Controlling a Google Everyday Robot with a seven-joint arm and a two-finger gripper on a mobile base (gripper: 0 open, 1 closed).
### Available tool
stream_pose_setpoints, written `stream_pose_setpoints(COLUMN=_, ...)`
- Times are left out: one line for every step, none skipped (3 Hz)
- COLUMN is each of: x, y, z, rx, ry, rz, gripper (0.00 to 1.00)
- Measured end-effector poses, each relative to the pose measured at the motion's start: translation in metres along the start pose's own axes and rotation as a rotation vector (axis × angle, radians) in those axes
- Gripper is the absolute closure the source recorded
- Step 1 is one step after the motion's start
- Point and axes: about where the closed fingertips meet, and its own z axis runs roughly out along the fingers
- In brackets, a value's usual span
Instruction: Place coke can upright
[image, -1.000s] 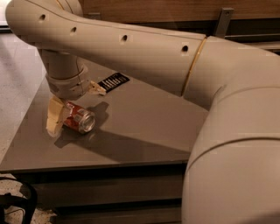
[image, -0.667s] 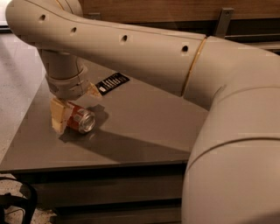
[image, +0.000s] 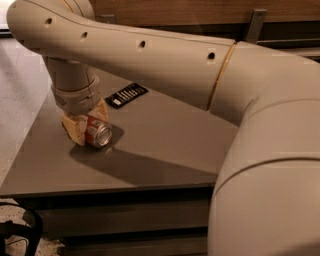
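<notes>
Can (image: 96, 131) is found lying on its side on the left part of the table (image: 165, 150), silver end turned toward the camera. Its far end and left flank are hidden by the gripper (image: 86, 124). Gripper is positioned over the can from straight above, and the can sits between its two closing tan fingers (image: 74, 131), one seen at the can's left, the other behind it at upper right. Fingertips are partly masked by the can and by the wrist above.

Arm (image: 150, 55) is stretched across the upper frame from the right. Its bulk is cut off by the right and bottom edges, and much of the table's right side is covered by it.

Packet (image: 126, 95), black with white marks, is laid flat behind the can and apart from it; its print cannot be read.

Dark cable loop (image: 20, 227) is noted at bottom left, below the table, cut off by the frame edge; what it belongs to cannot be made out.

Counted: one can, one packet, one table, one gripper, two fingers.
</notes>
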Motion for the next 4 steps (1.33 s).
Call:
stream_pose_setpoints(x=-0.001, y=0.001, z=0.001, rx=0.0, ry=-0.005, rz=-0.001, gripper=0.95)
stream_pose_setpoints(x=-0.001, y=-0.007, z=-0.017, rx=0.011, ry=-0.059, rz=-0.034, gripper=1.0)
stream_pose_setpoints(x=0.003, y=-0.017, z=-0.046, rx=0.021, ry=-0.144, rz=-0.085, gripper=1.0)
stream_pose_setpoints(x=0.008, y=-0.025, z=-0.071, rx=0.0, ry=-0.288, rz=-0.167, gripper=1.0)
